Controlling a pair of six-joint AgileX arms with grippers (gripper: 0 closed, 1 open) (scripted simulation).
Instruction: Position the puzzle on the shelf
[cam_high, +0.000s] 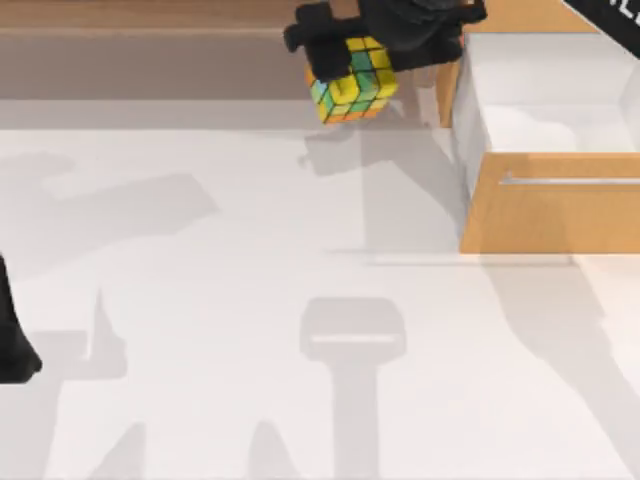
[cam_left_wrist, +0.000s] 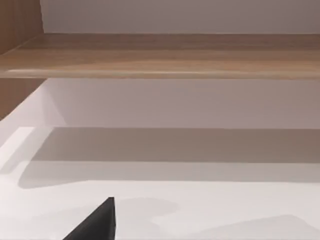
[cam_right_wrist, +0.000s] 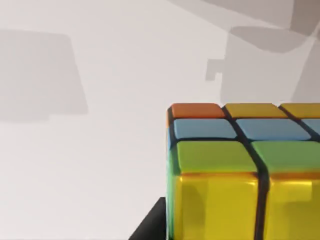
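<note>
The right gripper grasped the puzzle above the table, beside the shelf (near the cabinet); the left arm sat parked.

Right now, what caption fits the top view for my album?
Right gripper carries the puzzle near the shelf.

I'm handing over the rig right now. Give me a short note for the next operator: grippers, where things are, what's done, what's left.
Right gripper: shut on the puzzle, held in the air at the table's far edge, by the shelf and the open drawer.
Left gripper: parked at the table's left edge.
Done: puzzle picked up and carried to the shelf.
Left: set it on the shelf board, release, withdraw.
</note>
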